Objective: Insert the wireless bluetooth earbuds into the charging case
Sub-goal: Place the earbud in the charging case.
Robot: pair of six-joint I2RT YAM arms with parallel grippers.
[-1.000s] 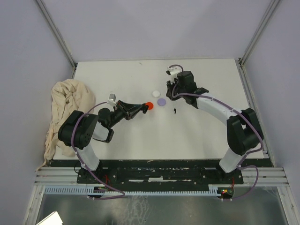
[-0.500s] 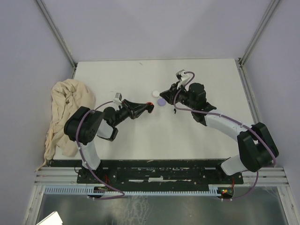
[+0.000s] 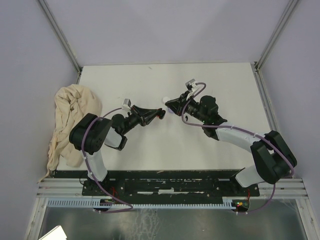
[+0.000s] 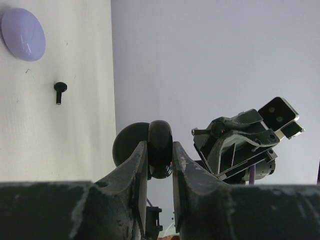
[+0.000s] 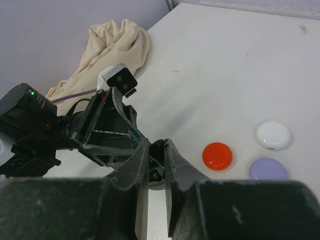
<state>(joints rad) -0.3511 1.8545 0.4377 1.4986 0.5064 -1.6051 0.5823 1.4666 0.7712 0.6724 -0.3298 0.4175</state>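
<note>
Left hand [image 4: 160,150] clamps the black charging case [image 4: 159,131] aloft, apparently presenting it to the right hand [image 5: 156,150], which is pinched together.

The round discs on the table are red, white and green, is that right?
Not quite. The right wrist view shows the red disc, the white disc and a lilac disc, not a green one, on the table.
</note>
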